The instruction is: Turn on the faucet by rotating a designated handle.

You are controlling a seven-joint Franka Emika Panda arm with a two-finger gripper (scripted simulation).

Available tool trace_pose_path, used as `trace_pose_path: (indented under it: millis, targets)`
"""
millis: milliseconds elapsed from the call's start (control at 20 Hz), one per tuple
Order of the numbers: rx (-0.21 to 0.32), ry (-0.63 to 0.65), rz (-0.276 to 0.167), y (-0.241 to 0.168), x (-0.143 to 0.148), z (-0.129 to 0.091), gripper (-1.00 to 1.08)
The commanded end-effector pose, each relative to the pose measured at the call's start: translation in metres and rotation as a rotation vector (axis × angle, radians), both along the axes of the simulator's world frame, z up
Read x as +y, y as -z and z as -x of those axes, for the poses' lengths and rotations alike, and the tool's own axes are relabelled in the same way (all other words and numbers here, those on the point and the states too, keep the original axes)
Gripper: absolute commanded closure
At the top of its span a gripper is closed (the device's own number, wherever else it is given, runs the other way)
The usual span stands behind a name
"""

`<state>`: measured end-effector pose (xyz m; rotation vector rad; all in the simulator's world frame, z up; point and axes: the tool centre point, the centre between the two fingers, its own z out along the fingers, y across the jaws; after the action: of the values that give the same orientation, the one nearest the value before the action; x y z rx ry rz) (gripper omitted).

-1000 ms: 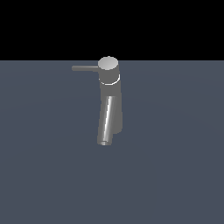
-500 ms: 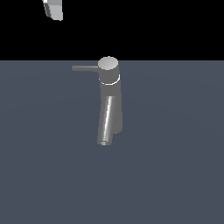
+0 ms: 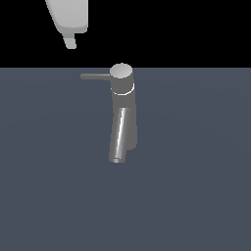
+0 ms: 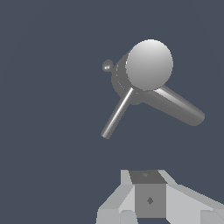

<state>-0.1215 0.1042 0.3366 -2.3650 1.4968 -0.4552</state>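
Note:
The faucet (image 3: 125, 122) stands upright at the middle of the exterior view, with a light round cap (image 3: 121, 71) and a slanted spout (image 3: 119, 139). The handle (image 3: 95, 76) is a thin rod sticking out from the cap toward the exterior view's left. My gripper (image 3: 71, 43) hangs above and to the left of the handle's free end, apart from it. In the wrist view the handle (image 4: 116, 113), spout (image 4: 177, 106) and cap (image 4: 149, 64) lie beyond my gripper (image 4: 150, 208), whose fingers stand spread and empty.
The faucet stands on a flat dark grey-blue surface (image 3: 196, 196). A small knob (image 4: 107, 66) shows beside the faucet body in the wrist view. Nothing else is in view.
My gripper has come down into the exterior view from the top left, closer to the handle. The faucet and handle have not moved.

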Motion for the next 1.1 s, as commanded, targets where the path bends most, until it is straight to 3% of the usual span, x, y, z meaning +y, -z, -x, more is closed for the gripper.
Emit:
trace_pose_path:
  millis: [0, 1050]
  targets:
    - [-0.018, 0.061, -0.018, 0.006, 0.001, -0.012, 1.08]
    - [-0.121, 0.425, -0.113, 0.037, -0.008, -0.085, 1.08]
